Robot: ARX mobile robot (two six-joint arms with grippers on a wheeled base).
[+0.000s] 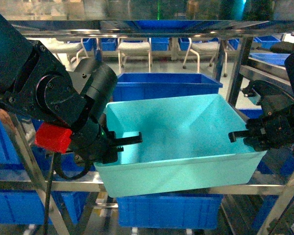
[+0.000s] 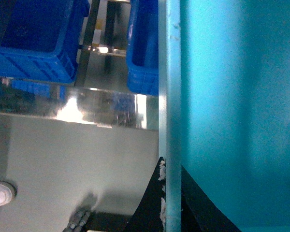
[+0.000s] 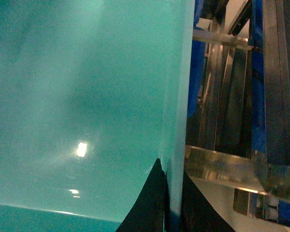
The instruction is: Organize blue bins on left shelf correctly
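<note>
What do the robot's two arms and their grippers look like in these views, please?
Both arms are matte black. The left arm has thick rounded joint housings with ringed screw holes, a bright red block by the wrist and a black cable hanging below. The left gripper and right gripper have slim, flat black fingers.

Tight shelf bay, open inside and above the tub

The turquoise tub (image 1: 176, 142) fills the bay; a royal-blue crate (image 1: 164, 84) blocks behind, the steel rail (image 1: 39, 185) below, the upper shelf (image 1: 152, 27) overhead; the tub's interior and the space above it are free.
</note>
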